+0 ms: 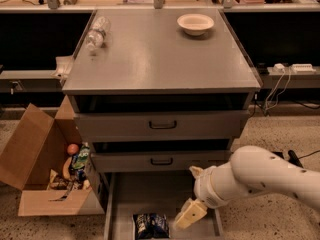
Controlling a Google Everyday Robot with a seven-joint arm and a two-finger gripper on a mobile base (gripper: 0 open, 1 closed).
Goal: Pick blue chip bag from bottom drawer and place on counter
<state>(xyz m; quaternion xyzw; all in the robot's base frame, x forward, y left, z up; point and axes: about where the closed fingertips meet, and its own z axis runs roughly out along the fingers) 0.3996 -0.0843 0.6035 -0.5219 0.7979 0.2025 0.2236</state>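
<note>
The blue chip bag [151, 225] lies on the floor of the open bottom drawer [122, 199], near its front edge. My gripper [190, 215] hangs over the drawer just to the right of the bag, apart from it, at the end of my white arm that reaches in from the right. The counter [160, 59] is the flat grey top of the cabinet above the drawers.
A white bowl [195, 23] and a lying clear plastic bottle [96, 33] sit on the counter. Two closed drawers with black handles [162, 125] are above the open one. An open cardboard box [47, 174] of snacks stands at the left. A cluttered bench runs along the back.
</note>
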